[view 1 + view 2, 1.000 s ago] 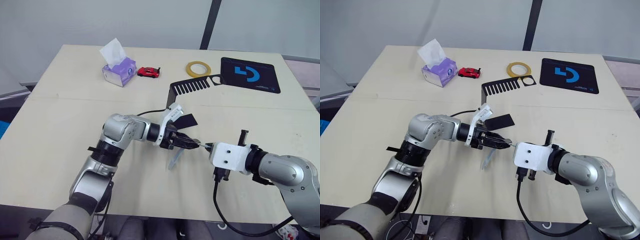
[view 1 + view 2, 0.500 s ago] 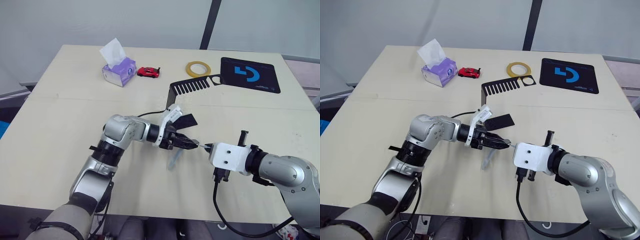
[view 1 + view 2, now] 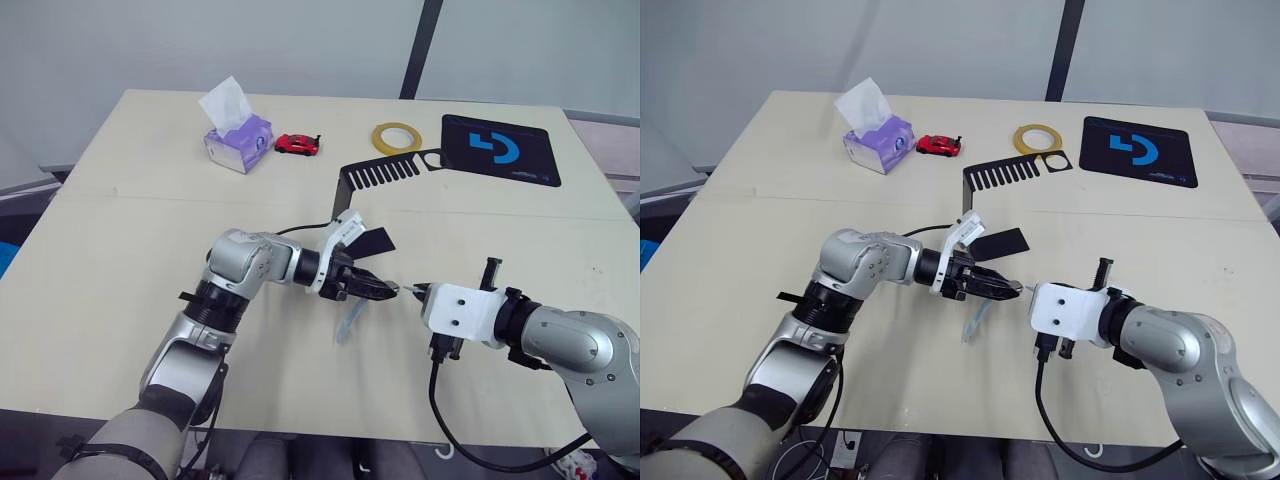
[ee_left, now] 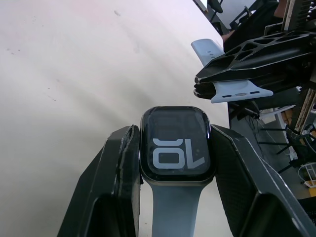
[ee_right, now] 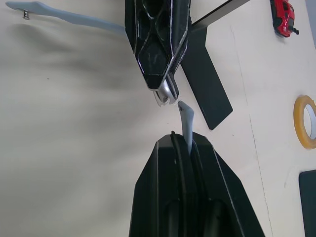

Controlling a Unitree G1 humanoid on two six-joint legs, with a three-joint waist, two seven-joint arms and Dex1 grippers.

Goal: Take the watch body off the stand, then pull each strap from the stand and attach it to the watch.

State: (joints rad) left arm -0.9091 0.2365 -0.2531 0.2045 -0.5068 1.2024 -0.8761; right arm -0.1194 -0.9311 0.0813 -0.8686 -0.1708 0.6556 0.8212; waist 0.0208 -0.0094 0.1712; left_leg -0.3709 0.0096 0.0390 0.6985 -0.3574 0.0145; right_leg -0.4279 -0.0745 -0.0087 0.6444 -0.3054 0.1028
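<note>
My left gripper (image 3: 384, 290) is shut on the watch body (image 4: 176, 148), its dark screen with white digits facing the left wrist camera. One pale grey-blue strap (image 3: 347, 321) is attached to the body and hangs down toward the table. My right gripper (image 3: 418, 293) is shut on the other strap (image 5: 186, 122). That strap's free end points at the edge of the watch body (image 5: 166, 94), a small gap away. The black stand (image 3: 382, 176) stands behind both grippers, its flat foot (image 3: 373, 241) beside my left wrist.
At the back of the table are a purple tissue box (image 3: 238, 141), a red toy car (image 3: 297, 144), a yellow tape roll (image 3: 397, 136) and a black mat with a blue logo (image 3: 500, 149). A cable hangs from my right wrist over the front edge.
My right gripper with its strap has edged slightly to the right. The left gripper and the watch have stayed where they were.
</note>
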